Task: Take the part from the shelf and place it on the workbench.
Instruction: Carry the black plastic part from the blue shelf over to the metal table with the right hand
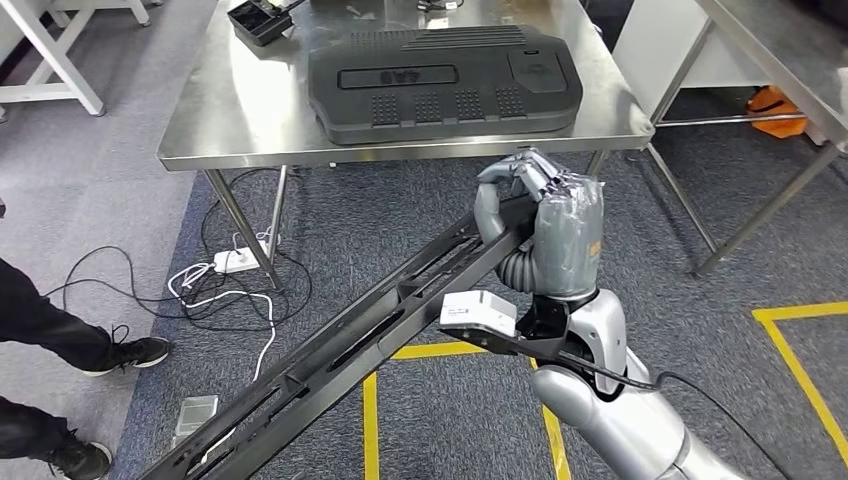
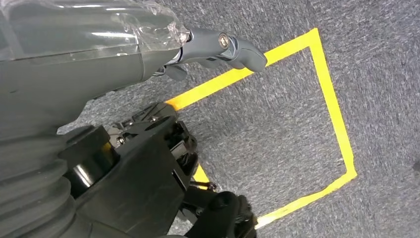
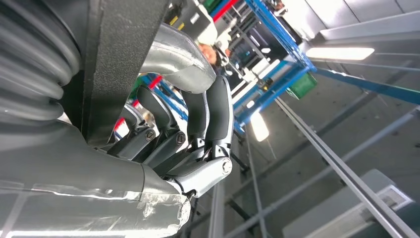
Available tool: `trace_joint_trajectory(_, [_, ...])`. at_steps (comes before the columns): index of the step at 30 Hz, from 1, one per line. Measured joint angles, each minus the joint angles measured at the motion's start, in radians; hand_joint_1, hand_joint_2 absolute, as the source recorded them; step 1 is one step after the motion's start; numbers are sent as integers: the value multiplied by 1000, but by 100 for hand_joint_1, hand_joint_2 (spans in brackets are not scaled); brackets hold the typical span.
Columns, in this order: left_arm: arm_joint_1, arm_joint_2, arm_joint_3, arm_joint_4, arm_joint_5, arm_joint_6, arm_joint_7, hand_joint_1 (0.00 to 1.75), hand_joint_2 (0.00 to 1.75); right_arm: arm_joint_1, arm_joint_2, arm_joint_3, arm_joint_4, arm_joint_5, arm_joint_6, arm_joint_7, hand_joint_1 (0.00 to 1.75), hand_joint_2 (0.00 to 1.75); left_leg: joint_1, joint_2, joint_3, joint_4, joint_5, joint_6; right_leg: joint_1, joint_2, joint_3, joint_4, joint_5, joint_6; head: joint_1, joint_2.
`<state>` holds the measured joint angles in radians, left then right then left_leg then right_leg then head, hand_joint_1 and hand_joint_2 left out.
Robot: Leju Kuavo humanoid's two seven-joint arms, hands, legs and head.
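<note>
The part [image 1: 380, 320] is a long black slotted rail. It slants from the lower left of the head view up to my right hand [image 1: 545, 220]. That hand grips its upper end just in front of the steel workbench [image 1: 250, 110], below the table's edge. In the right wrist view my right hand's [image 3: 188, 144] dark fingers [image 3: 218, 114] curl around the black rail [image 3: 124, 49]. My left hand [image 2: 99, 59] hangs over the grey carpet with one finger [image 2: 223, 47] stretched out and nothing in it.
A large black moulded panel [image 1: 440, 80] covers much of the workbench, with a small black tray [image 1: 258, 20] behind it. Cables and a power strip [image 1: 235, 262] lie under the table. A person's legs [image 1: 50, 330] stand at the left. A second steel table [image 1: 760, 60] stands at the right.
</note>
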<state>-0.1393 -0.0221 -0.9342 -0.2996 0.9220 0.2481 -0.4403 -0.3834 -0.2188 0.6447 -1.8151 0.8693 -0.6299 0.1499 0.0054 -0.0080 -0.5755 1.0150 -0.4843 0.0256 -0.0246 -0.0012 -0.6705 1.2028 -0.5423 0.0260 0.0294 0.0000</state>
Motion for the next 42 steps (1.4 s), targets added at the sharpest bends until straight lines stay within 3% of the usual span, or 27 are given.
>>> trace_joint_trajectory(2, [0, 0, 0, 0, 1, 0, 0, 0, 175, 0, 0, -1, 0, 10, -1, 11, 175, 175, -2, -3, 3, 9, -12, -9, 2, 1, 46, -114, 51, -5, 9, 0])
trace_joint_trajectory(3, [0, 0, 0, 0, 2, 0, 0, 0, 175, 1, 1, -2, 0, 9, -1, 17, 175, 175, -3, -3, 2, 13, -16, -15, 3, 2, 57, -144, 58, -8, 10, 0])
trace_joint_trajectory(8, [2, 0, 0, 0, 10, 1, -1, 0, 175, 6, 2, -15, -1, -16, -2, 31, 175, 175, -1, -2, 5, 22, -30, -39, 2, 5, 66, -163, 54, -27, 6, 0])
trace_joint_trajectory(11, [2, 0, 0, 0, 10, 1, -2, 0, 175, 6, 3, -16, -2, -17, -3, 31, 175, 175, -1, -2, 6, 31, -36, -43, 0, 5, 69, -165, 54, -29, 5, 0])
trace_joint_trajectory(13, [1, 0, -1, 0, 11, 1, -2, 0, 175, 6, 3, -17, -2, -17, -2, 34, 175, 175, 0, -1, -19, 83, -62, -48, -1, 3, 73, -166, 51, -34, -6, 0])
trace_joint_trajectory(15, [4, 0, -3, 0, 11, 1, -2, 0, 175, 10, 4, -21, -2, -15, -2, 44, 175, 175, 4, 0, -93, 210, -93, -55, -1, 0, 86, -166, 41, -40, -22, 0])
trace_joint_trajectory(16, [6, 0, -5, 0, 11, 1, -2, 0, 175, 13, 4, -23, -2, -13, -2, 49, 175, 175, 6, 0, -111, 229, -80, -56, -1, 0, 93, -166, 35, -41, -26, 0])
trace_joint_trajectory(17, [7, 0, -6, 0, 11, 1, -2, 0, 175, 15, 4, -25, -2, -12, -3, 53, 175, 175, 7, 0, -114, 214, -50, -54, -1, 1, 103, -166, 28, -40, -30, 0])
trace_joint_trajectory(19, [6, 0, -7, 0, 11, 2, -2, 0, 175, 15, 4, -30, -2, -9, -4, 56, 175, 175, 3, 1, -62, 87, 12, -44, 0, 2, 115, -167, 19, -34, -35, 0])
trace_joint_trajectory(20, [6, 0, -8, 0, 11, 2, -1, 0, 175, 15, 4, -33, -2, -8, -5, 57, 175, 175, 0, 1, -46, 46, 23, -39, 1, 2, 118, -168, 16, -30, -36, 0])
trace_joint_trajectory(22, [5, 0, -11, 0, 11, 2, -1, 0, 175, 16, 4, -37, -2, -4, -7, 60, 175, 175, -6, 1, -38, 21, 17, -31, 1, 3, 119, -174, 15, -19, -37, 0])
trace_joint_trajectory(25, [4, 0, -16, 0, 11, 1, 0, 0, 175, 17, 3, -46, -7, 9, -8, 66, 175, 175, 1, 3, -23, -1, 18, -14, 1, 2, 117, -155, -6, -4, -33, 0])
trace_joint_trajectory(27, [3, 0, -18, 0, 11, 1, 0, 0, 175, 18, 3, -50, -8, 17, -9, 70, 175, 175, 2, 5, -11, -11, 17, -3, 2, 2, 70, -56, -53, -1, -25, 0])
trace_joint_trajectory(29, [3, 0, -21, 0, 11, 1, 0, 0, 175, 22, 3, -52, -8, 19, -10, 73, 175, 175, 1, 5, -7, -11, 12, 3, 2, 2, -3, 68, -93, 2, -17, 0])
trace_joint_trajectory(30, [3, 0, -22, 0, 11, 1, 0, 0, 175, 24, 3, -53, -8, 20, -10, 73, 175, 175, 0, 5, -4, -10, 9, 4, 1, 2, -25, 96, -89, 3, -14, 0])
trace_joint_trajectory(31, [4, 0, -23, 0, 11, 1, 0, 0, 175, 26, 3, -54, -8, 22, -10, 74, 175, 175, 0, 4, 0, -8, 4, 4, 1, 2, -29, 86, -65, 3, -10, 0])
trace_joint_trajectory(33, [4, 0, -24, -1, 11, 0, 0, 0, 175, 26, 3, -55, -8, 27, -10, 76, 175, 175, 2, 1, 10, -3, -7, -2, 1, 2, 8, -28, 16, 1, 0, 0])
trace_joint_trajectory(35, [3, 0, -25, -2, 12, -2, 0, 0, 175, 26, 3, -56, -8, 30, -10, 78, 175, 175, -1, -1, 12, 7, -19, -13, 3, 3, 49, -130, 58, -4, 6, 0])
trace_joint_trajectory(39, [2, 1, -25, -3, 17, -3, 0, 0, 175, 27, 1, -58, -11, 32, -9, 86, 175, 175, -3, -2, 14, 14, -32, -34, 6, 7, 60, -158, 52, -22, 1, 0])
trace_joint_trajectory(42, [0, 1, -25, -5, 22, 0, 0, 0, 175, 26, 1, -59, -14, 33, -9, 86, 175, 175, 0, 1, -25, 113, -86, -50, 0, 3, 72, -163, 47, -37, -13, 0])
